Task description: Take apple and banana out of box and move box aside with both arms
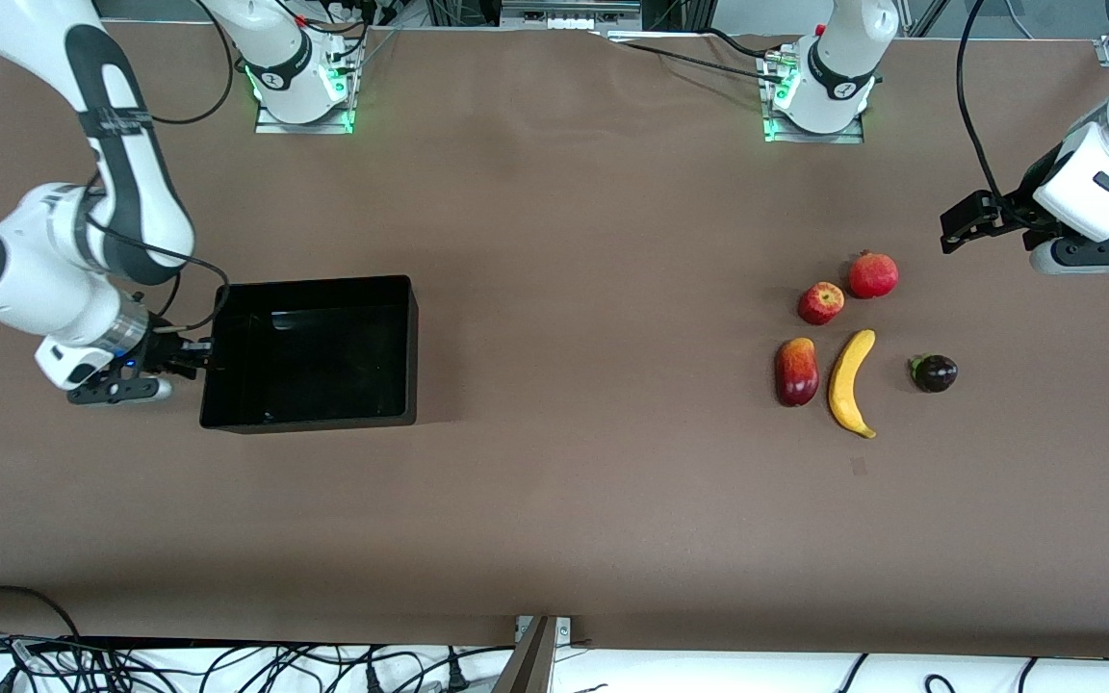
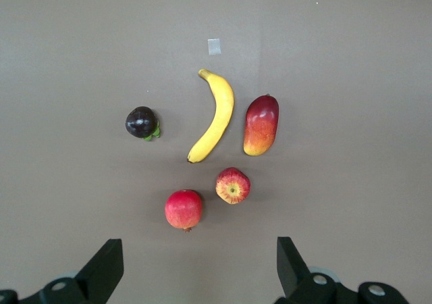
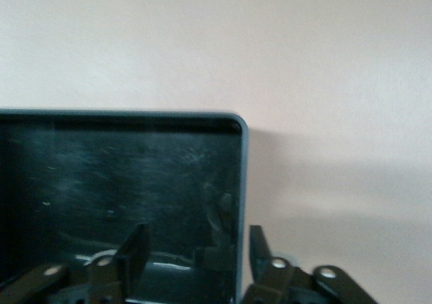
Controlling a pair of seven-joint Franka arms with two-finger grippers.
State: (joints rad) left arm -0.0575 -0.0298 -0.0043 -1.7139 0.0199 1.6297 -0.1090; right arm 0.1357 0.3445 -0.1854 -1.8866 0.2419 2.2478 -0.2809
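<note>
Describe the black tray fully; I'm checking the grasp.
The black tray is a shallow rectangular box of glossy, scuffed plastic with rounded corners, empty and upright on the brown table toward the right arm's end. The right pincer sits at its end wall, one finger inside and one outside, now opening again. No fruit touches it.

Brown worktop (image 1: 564,289), plain and matte. Glossy black box (image 1: 405,351). The banana (image 1: 848,380) is solid yellow; the apple (image 1: 821,302) red with yellowish streaks. A mango (image 1: 796,371) runs deep red into orange-yellow, a pomegranate (image 1: 873,274) is even red, and a mangosteen (image 1: 935,372) dark purple with green leaves. White arms, black left claw (image 2: 196,267) and right claw (image 3: 196,250).
</note>
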